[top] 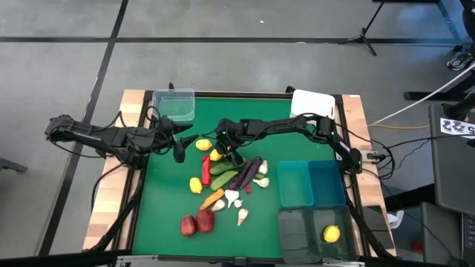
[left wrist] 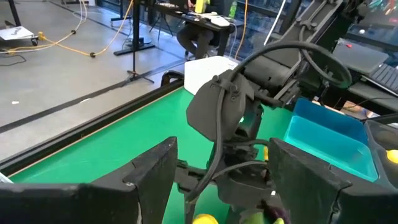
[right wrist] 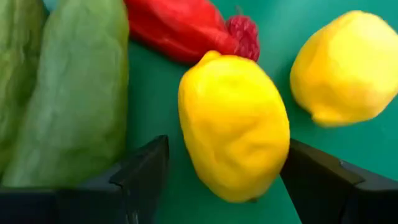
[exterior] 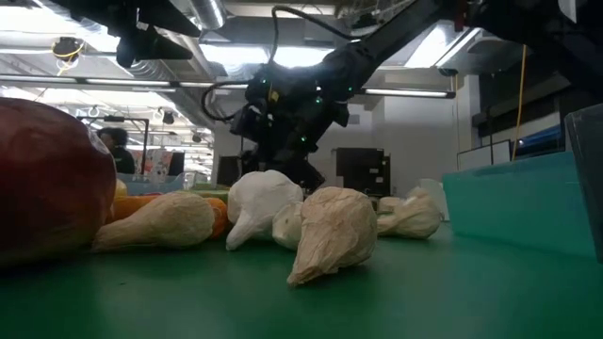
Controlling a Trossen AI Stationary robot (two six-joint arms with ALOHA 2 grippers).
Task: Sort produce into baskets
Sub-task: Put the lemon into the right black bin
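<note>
The right claw [top: 225,153] is seen low over the produce pile near the centre of the high view, its jaws standing wide open on either side of a plump yellow toy lemon [right wrist: 233,127] that lies on the green worktop [top: 163,208]; no contact with the jaws can be made out, so nothing is held yet. In the right wrist view a long green toy cucumber [right wrist: 78,99] lies just beside one jaw, a red toy pepper [right wrist: 180,28] and a second yellow lemon [right wrist: 345,65] close behind. The cucumber could be caught or nudged as the jaws close, and the rounded lemon could be squeezed out sideways if gripped off-centre. The left claw [top: 180,152], partly open and empty, hovers just left of the pile, near enough that a collision between the arms is judged possible. Another lemon [top: 332,234] already sits in a dark smoky translucent bin [top: 297,241] at the lower right.
</note>
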